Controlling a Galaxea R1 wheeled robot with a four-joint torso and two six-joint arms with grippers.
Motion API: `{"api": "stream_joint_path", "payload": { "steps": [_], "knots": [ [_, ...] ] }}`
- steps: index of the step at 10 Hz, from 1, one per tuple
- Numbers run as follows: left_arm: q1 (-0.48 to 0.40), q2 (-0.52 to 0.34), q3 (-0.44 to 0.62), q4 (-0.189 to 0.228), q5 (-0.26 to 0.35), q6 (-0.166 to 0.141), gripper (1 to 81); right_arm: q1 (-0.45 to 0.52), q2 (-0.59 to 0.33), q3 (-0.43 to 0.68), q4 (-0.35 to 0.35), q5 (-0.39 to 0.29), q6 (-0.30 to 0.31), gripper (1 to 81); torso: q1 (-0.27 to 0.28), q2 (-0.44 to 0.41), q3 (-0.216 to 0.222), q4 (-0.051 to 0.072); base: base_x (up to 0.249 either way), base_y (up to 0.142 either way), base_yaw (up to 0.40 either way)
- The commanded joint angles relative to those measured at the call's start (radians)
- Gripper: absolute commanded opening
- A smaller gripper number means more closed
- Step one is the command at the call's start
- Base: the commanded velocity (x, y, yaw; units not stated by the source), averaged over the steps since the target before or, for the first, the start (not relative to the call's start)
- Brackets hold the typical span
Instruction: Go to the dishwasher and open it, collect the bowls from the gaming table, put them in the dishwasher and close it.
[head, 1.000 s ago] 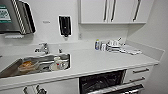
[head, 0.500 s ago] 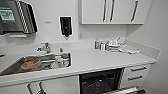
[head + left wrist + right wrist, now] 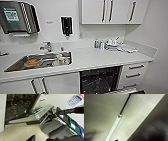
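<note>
The dishwasher (image 3: 100,80) sits under the white surface (image 3: 100,58) right of the sink (image 3: 37,62), door (image 3: 37,115) hanging partly down; best lower it fully and evenly. Whether either arm's fingers are open or closed, I cannot tell. The wall label's (image 3: 75,99) print is unreadable

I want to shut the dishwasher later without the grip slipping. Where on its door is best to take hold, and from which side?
Probably the horizontal bar handle along the free edge of the dishwasher door. The door hangs part-open and tilted, so come from the front with fingers across the bar.
</note>
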Motion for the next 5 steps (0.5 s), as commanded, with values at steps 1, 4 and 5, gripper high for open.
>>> {"api": "stream_joint_path", "payload": {
  "steps": [1, 4, 5],
  "knots": [
    [-0.077, -0.004, 0.015, 0.001, 0.021, 0.001, 81.1, 0.071, 0.022, 0.016, -0.01, -0.135, -0.031, 81.1, 0.0, 0.0, 0.0, 0.0, -0.084, 0.0, 0.0],
    [-0.073, -0.002, 0.012, 0.008, 0.02, 0.001, 81.1, 0.057, 0.017, -0.007, -0.008, -0.128, -0.052, 81.1, 0.001, 0.0, -0.001, 0.0, -0.089, 0.0, 0.0],
    [-0.067, -0.002, 0.012, 0.008, 0.02, 0.001, 81.1, 0.049, 0.014, -0.007, -0.008, -0.121, -0.054, 81.1, 0.001, 0.0, -0.001, 0.0, -0.09, 0.0, 0.0]
  ]
}}
